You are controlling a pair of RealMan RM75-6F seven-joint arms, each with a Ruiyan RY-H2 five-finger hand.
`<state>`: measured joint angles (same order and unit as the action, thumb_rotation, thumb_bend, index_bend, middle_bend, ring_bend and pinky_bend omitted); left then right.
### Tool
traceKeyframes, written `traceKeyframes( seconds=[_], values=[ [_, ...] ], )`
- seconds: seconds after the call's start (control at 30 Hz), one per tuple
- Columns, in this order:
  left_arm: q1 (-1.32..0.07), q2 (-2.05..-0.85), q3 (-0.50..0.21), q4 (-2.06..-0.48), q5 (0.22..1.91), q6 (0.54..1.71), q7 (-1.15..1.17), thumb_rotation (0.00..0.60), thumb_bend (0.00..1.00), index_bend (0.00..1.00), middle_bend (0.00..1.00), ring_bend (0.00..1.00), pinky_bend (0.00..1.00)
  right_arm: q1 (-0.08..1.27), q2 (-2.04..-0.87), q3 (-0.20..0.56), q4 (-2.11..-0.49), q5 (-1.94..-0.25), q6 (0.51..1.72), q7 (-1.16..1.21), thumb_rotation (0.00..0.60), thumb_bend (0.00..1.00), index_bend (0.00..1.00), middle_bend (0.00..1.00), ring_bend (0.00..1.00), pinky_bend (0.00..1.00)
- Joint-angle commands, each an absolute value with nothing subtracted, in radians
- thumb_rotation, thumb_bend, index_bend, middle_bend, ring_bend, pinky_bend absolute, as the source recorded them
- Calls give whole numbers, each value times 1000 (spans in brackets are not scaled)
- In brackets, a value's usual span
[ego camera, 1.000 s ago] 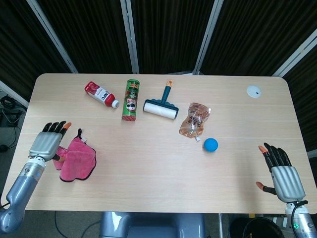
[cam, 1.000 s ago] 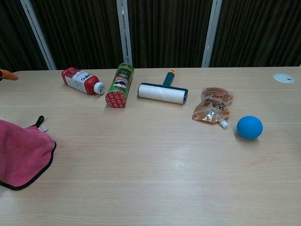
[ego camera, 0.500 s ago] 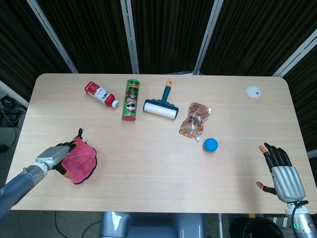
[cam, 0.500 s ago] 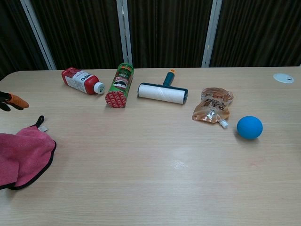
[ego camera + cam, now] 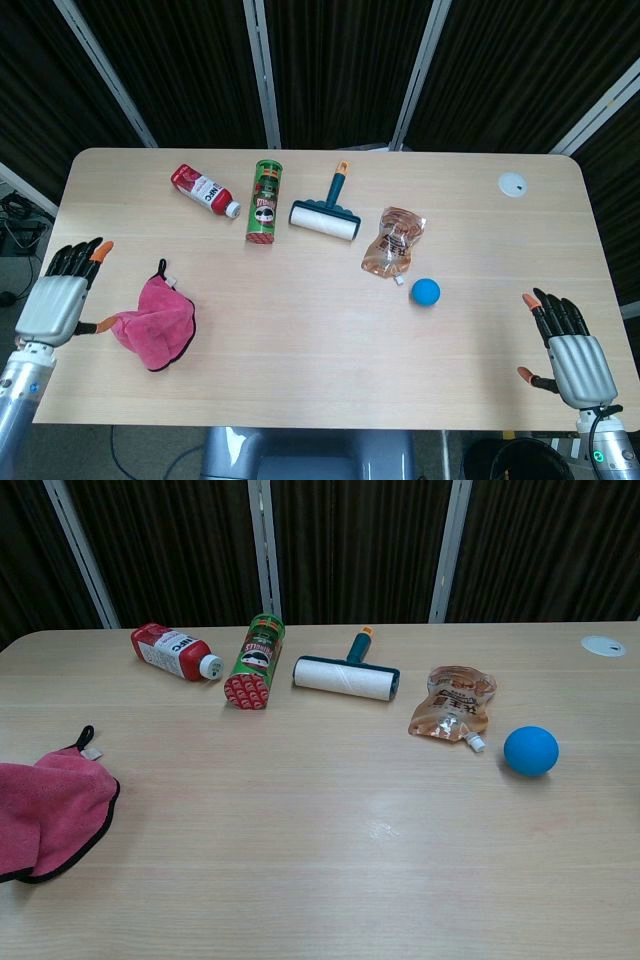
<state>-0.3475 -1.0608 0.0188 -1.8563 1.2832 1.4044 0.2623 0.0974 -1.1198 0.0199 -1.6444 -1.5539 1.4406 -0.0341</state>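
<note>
A pink cloth [image 5: 155, 325] with a black hem lies folded over on itself near the table's front left; the chest view shows the cloth [image 5: 45, 815] at its left edge. My left hand [image 5: 60, 295] hovers just left of it, fingers spread and empty, its thumb tip close to the cloth's left edge. At the front right corner my right hand [image 5: 572, 350] is held with fingers apart and nothing in it, nearest to a blue ball [image 5: 426, 291]. Neither hand shows in the chest view.
Along the back lie a red bottle [image 5: 204, 190], a green snack can [image 5: 264, 200] and a lint roller [image 5: 326, 212]. A clear pouch [image 5: 395, 242] lies beside the ball [image 5: 530, 750]. A white disc [image 5: 513, 184] sits at the back right.
My left hand rose from the cloth and drew back left, still open. The cloth still lies folded. The right hand stayed put.
</note>
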Motion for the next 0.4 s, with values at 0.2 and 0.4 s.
traceKeyframes(
  seconds=[0.2,0.4],
  values=[
    [-164,-1157,124,-1683,1498,1594,230,600,0,0,0,0,0,95,-1120,18,-1642,-1563,1448,-38,600,14,0,0,0,57],
    [-133,-1156,122,-1679,1507,1589,223,600,0,0,0,0,0,92,-1120,16,-1640,-1572,1458,-35,600,12,0,0,0,57]
  ],
)
